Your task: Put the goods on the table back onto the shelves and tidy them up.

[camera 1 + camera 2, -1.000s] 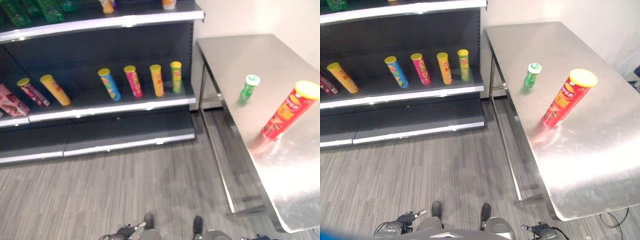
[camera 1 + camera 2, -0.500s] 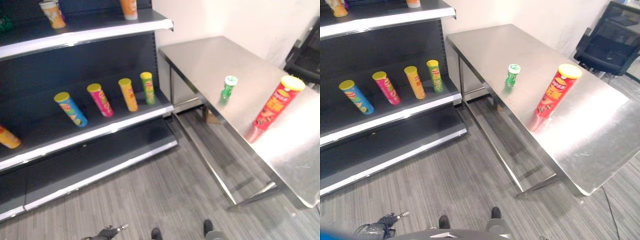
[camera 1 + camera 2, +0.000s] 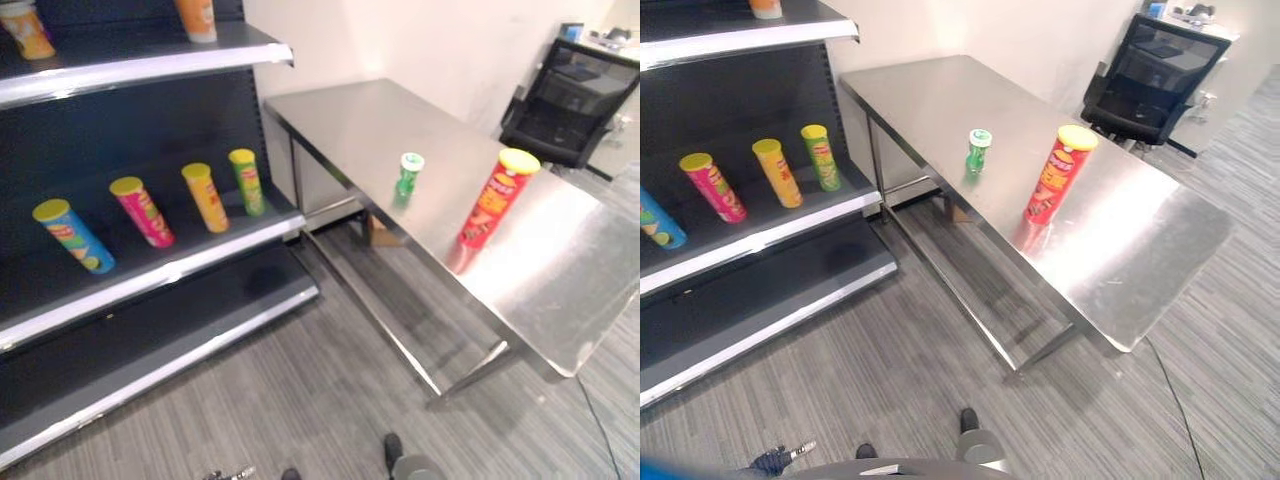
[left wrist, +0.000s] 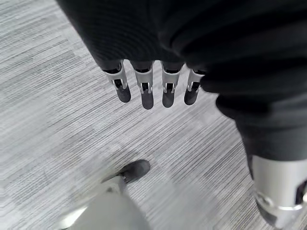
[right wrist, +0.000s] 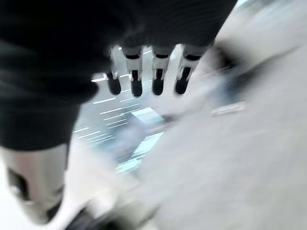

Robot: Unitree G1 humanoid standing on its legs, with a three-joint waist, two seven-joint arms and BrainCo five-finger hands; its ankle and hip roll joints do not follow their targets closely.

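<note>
Shelf [image 3: 150, 280] holds four canisters; table [image 3: 560, 290] bears red canister [image 3: 492, 201], green bottle [image 3: 409, 174]; both hands relaxed, empty.

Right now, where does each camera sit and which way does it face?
Left eye view: on the head, looking down at the shelf and steel table.
Right eye view: beside it, facing the same way; both share the red chip can and green bottle.
Left wrist view: on the left wrist, facing the floor past the open left hand.
Right wrist view: on the right wrist, past the open right hand; surroundings blurred.
</note>
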